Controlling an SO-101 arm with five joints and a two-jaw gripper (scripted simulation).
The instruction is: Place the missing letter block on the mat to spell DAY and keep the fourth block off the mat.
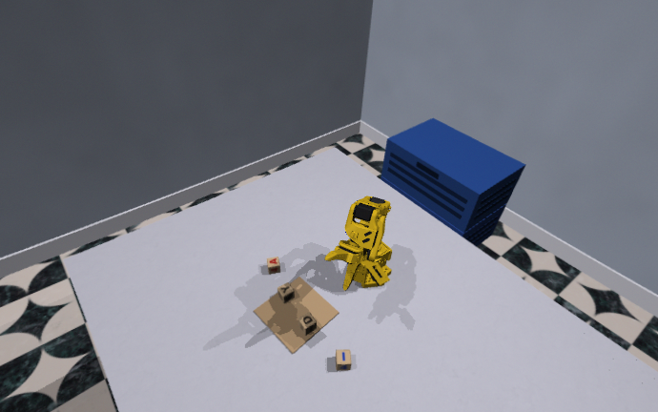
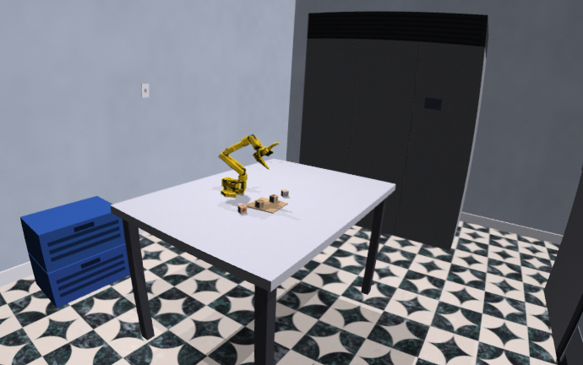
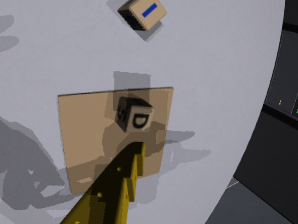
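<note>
The tan mat [image 1: 322, 310] [image 2: 270, 209] [image 3: 80, 120] lies flat on the table. The D block [image 1: 307, 323] [image 2: 273, 198] [image 3: 135, 115] and the Y block [image 1: 285, 292] [image 2: 259, 204] stand on it, letters on top, with bare mat between them. The wrist view does not show Y. The block with a red A on top [image 1: 273, 264] [image 2: 242, 209] lies off the mat beyond the Y end. A block with a blue bar on top [image 1: 343, 360] [image 2: 285, 193] [image 3: 144, 12] lies off it beyond the D end. My gripper [image 1: 336, 273] [image 2: 273, 155] is wide open and empty, high above the table.
The white table [image 1: 194, 291] [image 2: 309, 223] carries the arm and the blocks. Arm shadows fall across the mat. A blue cabinet [image 1: 437, 170] [image 2: 77, 249] stands on the floor beyond the table edge. A dark cabinet [image 2: 387, 107] stands behind the table in the exterior view.
</note>
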